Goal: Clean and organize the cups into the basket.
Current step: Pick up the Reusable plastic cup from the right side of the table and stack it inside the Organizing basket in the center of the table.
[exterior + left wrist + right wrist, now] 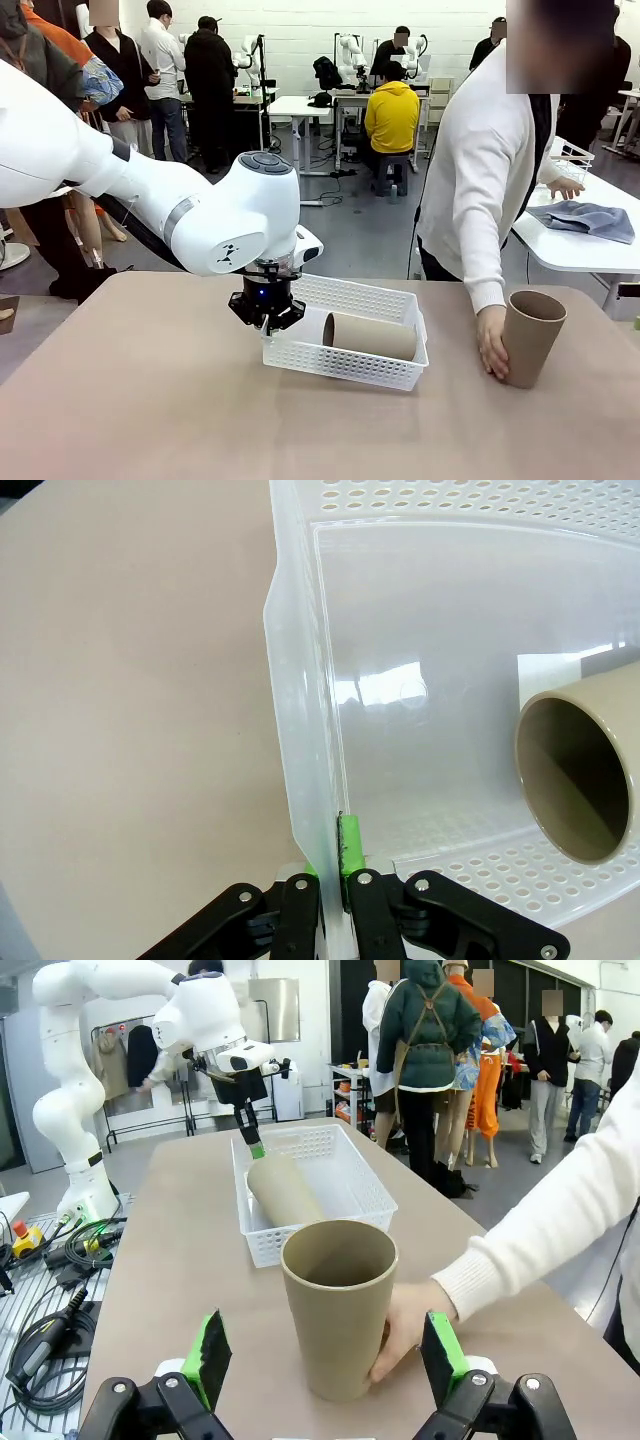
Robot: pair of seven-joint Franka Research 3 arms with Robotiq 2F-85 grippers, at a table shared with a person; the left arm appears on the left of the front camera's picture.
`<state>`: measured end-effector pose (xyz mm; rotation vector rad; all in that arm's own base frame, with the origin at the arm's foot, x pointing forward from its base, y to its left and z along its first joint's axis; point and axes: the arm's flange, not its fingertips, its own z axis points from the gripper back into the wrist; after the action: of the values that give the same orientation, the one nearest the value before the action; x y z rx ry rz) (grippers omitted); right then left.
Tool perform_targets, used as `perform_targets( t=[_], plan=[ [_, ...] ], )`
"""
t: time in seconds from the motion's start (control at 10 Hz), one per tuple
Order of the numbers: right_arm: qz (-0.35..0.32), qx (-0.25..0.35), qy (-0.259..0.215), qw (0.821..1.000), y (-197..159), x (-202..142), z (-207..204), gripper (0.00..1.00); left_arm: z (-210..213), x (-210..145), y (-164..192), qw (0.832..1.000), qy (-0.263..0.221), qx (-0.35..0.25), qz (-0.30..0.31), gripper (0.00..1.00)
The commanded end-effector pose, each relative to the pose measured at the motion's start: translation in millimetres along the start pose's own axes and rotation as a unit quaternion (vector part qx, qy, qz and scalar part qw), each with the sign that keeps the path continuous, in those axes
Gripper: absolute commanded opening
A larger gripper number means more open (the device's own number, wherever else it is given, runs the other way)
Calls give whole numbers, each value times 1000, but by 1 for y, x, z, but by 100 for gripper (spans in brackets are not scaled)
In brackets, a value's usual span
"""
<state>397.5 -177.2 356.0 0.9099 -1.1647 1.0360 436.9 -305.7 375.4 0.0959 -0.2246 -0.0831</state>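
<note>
The white perforated basket (390,300) sits mid-table. My left gripper (266,312) is shut on the basket's left wall (300,730), green pads (349,842) pinching the rim. One brown cup (370,336) lies on its side inside the basket, open mouth toward the left gripper (330,865). A second brown cup (533,335) stands upright at the table's right, with a person's hand (492,345) on it. My right gripper (325,1350) is open, its fingers short of this upright cup (338,1305), apart from it.
The person in a white sleeve (480,190) stands at the far right edge. Behind them another table (600,255) carries a grey cloth (585,218) and a wire basket (572,160). Bare tabletop (130,400) spreads left and front. Cables (50,1310) lie beside the table.
</note>
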Motion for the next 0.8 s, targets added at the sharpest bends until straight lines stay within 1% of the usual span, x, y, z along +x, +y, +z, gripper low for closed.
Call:
perform_targets(
  t=[0.0, 0.6, 0.7],
  plan=[
    [2, 2, 4, 1000, 1, 1, 1, 100, 0, 1, -2, 1000, -1, 0, -1, 0],
    [0, 0, 0, 1000, 0, 0, 0, 100, 0, 1, -2, 1000, -1, 0, -1, 0],
    [0, 2, 24, 1000, -6, -21, -8, 100, 0, 1, -2, 1000, -1, 0, -1, 0]
  ],
)
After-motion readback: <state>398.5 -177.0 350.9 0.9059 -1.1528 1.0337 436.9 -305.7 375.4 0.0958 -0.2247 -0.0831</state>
